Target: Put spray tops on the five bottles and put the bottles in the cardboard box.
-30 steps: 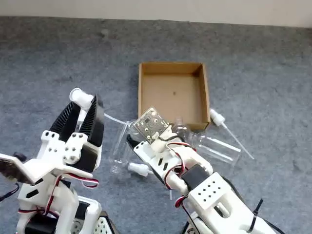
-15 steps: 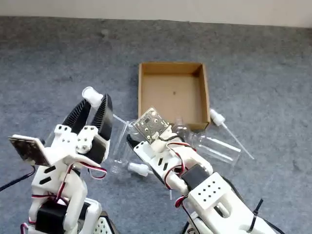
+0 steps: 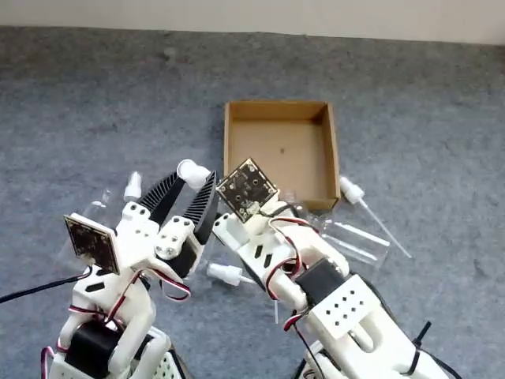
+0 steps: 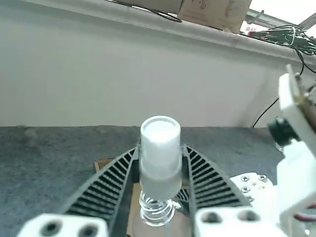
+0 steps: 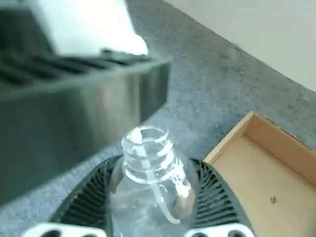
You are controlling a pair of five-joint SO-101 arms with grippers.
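Capping was judged underway, the spray top (image 4: 160,143) clamped in the left pincer (image 3: 195,180) near the open bottle (image 5: 146,148) clamped in the right pincer (image 5: 157,170) beside the cardboard box (image 3: 276,158), so alignment over its neck was needed.

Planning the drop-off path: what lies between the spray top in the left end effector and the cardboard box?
Bare carpet only, in the high view, between the spray top and the cardboard box.

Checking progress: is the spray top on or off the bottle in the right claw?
Off. The bottle has a bare, open threaded neck; the spray top sits clamped in the left claw.
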